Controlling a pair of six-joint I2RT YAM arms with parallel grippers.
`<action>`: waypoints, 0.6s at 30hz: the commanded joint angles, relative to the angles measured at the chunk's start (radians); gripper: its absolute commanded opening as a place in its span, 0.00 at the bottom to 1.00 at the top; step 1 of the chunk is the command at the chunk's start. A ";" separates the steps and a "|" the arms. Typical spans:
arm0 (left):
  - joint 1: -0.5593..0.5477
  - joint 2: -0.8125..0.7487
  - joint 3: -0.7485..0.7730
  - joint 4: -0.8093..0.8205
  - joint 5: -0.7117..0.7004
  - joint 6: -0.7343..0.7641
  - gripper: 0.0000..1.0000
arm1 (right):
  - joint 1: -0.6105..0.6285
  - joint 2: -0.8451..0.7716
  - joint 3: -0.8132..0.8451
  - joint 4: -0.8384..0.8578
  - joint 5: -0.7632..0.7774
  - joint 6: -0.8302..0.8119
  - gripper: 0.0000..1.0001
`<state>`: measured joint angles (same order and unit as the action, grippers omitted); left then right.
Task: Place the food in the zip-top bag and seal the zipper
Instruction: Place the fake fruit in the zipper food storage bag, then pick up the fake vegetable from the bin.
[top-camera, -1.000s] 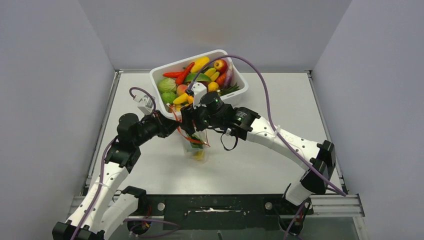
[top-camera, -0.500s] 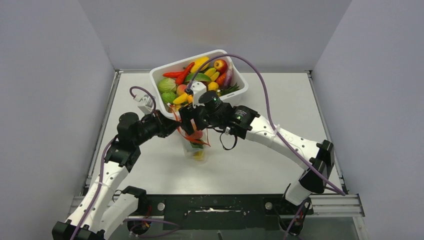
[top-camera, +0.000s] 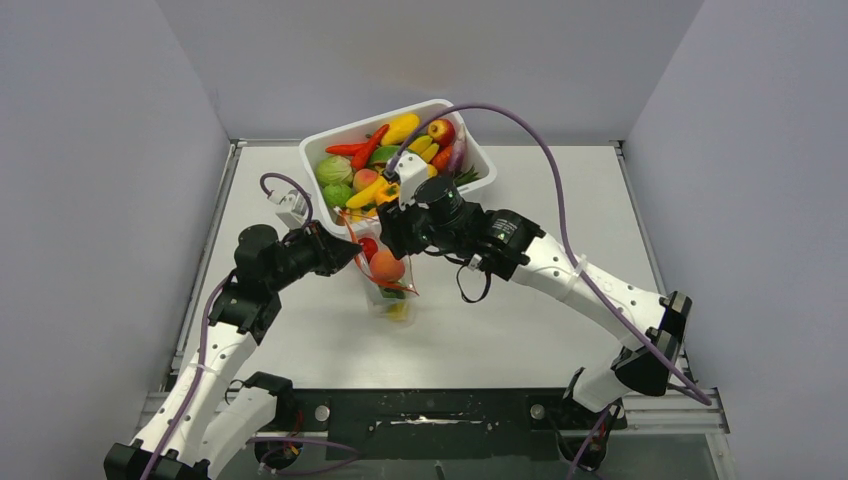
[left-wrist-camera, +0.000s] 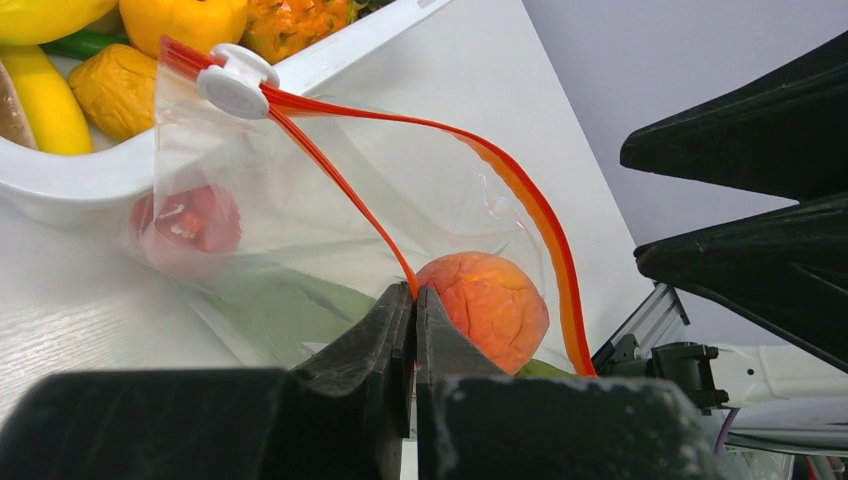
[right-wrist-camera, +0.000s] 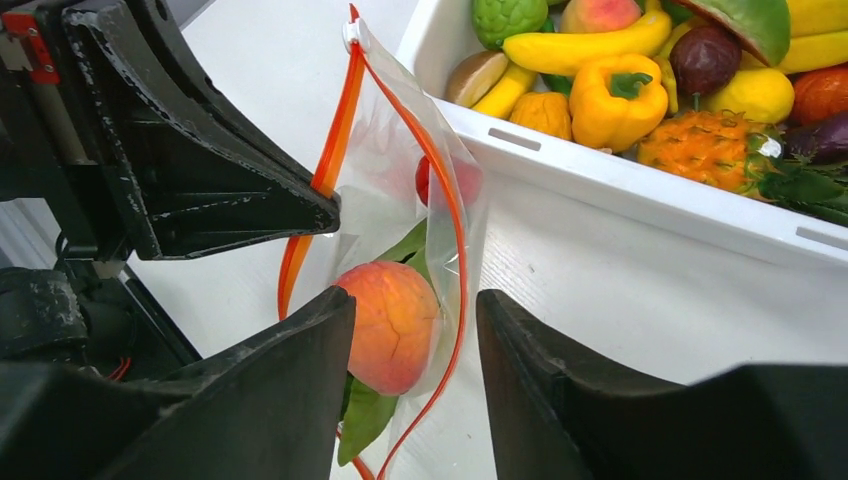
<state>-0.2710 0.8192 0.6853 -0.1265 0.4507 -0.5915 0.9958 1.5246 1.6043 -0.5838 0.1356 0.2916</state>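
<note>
Presently: white tub (top-camera: 478, 150) of food (top-camera: 400, 129) at desk's (top-camera: 560, 200) far edge; clear bag (left-wrist-camera: 300, 225) just nearer, mouth open. Left gripper (left-wrist-camera: 414, 300) pinched tight on its zipper strip (left-wrist-camera: 340, 195). Right gripper (right-wrist-camera: 415, 305) about half open, empty, above peach (right-wrist-camera: 390, 320) lying inside bag.

no readable text, labels, brands, numbers or signs on anything in view
</note>
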 joint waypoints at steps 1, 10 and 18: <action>0.007 -0.013 0.046 0.035 0.000 0.016 0.00 | -0.002 -0.017 -0.021 0.005 0.045 -0.034 0.47; 0.008 -0.020 0.024 0.078 0.014 0.006 0.00 | -0.079 0.029 -0.073 0.042 -0.054 0.002 0.45; 0.007 -0.008 0.063 0.149 0.092 -0.066 0.00 | -0.115 -0.041 -0.085 0.092 -0.125 0.014 0.00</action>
<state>-0.2707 0.8169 0.6853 -0.1070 0.4747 -0.6037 0.8822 1.5608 1.5181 -0.5777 0.0574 0.3016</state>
